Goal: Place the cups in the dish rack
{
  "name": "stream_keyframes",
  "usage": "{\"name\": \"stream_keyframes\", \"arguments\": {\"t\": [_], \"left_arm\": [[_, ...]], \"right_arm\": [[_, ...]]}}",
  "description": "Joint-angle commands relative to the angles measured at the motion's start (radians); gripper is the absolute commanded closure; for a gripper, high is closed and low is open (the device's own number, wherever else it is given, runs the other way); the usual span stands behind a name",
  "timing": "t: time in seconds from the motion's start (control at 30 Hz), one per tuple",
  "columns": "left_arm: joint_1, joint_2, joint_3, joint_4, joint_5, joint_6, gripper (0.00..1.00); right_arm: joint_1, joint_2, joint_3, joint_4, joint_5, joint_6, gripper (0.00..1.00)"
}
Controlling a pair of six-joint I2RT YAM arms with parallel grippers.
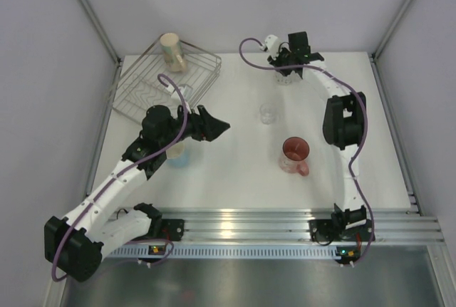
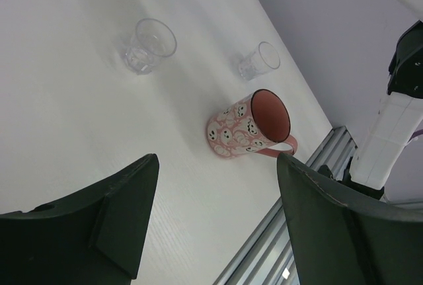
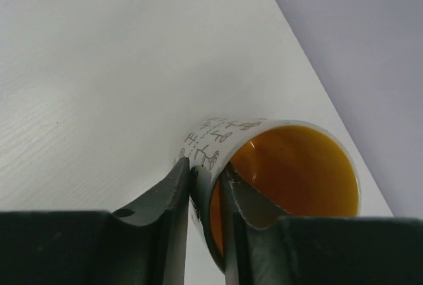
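The silver wire dish rack (image 1: pixel 146 97) sits at the back left with a cream mug (image 1: pixel 172 52) in it. My left gripper (image 1: pixel 214 125) (image 2: pixel 218 159) hangs open and empty over the table. A light blue cup (image 1: pixel 178 154) stands partly hidden under the left arm. The pink-red mug (image 1: pixel 295 156) (image 2: pixel 250 125) stands upright right of centre. A clear glass (image 1: pixel 268 114) (image 2: pixel 151 45) stands beyond it, and another clear glass (image 2: pixel 259 60) shows in the left wrist view. At the back, my right gripper (image 1: pixel 288 66) (image 3: pixel 206 169) is shut on the wall of the white dotted mug (image 3: pixel 225 133), one finger inside its yellow interior.
Grey walls with metal posts enclose the table on the left, back and right. A ridged metal rail (image 1: pixel 285 221) runs along the near edge between the arm bases. The right arm's elbow (image 1: pixel 343 118) rises near the table's right side.
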Motion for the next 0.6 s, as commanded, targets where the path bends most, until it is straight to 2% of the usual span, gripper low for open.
{"name": "stream_keyframes", "arguments": {"t": [0.0, 0.03, 0.1, 0.27, 0.37, 0.57], "left_arm": [[0.003, -0.007, 0.001, 0.09, -0.004, -0.01, 0.23], [0.003, -0.009, 0.001, 0.09, -0.004, -0.007, 0.23], [0.001, -0.01, -0.002, 0.088, -0.007, -0.005, 0.23], [0.001, -0.021, -0.017, 0.092, -0.022, -0.013, 0.23], [0.001, -0.026, -0.017, 0.098, -0.027, -0.021, 0.23], [0.003, -0.032, 0.006, 0.098, -0.034, -0.034, 0.24]], "right_arm": [[0.007, 0.029, 0.044, -0.027, 0.028, -0.003, 0.82], [0.008, 0.029, 0.047, -0.029, 0.027, 0.002, 0.91], [0.01, 0.032, 0.064, -0.05, 0.007, 0.004, 1.0], [0.014, -0.011, 0.073, -0.042, -0.047, 0.054, 1.0], [0.014, -0.059, 0.064, 0.022, -0.099, 0.144, 1.0], [0.016, -0.172, 0.017, 0.232, -0.137, 0.476, 1.0]]}}
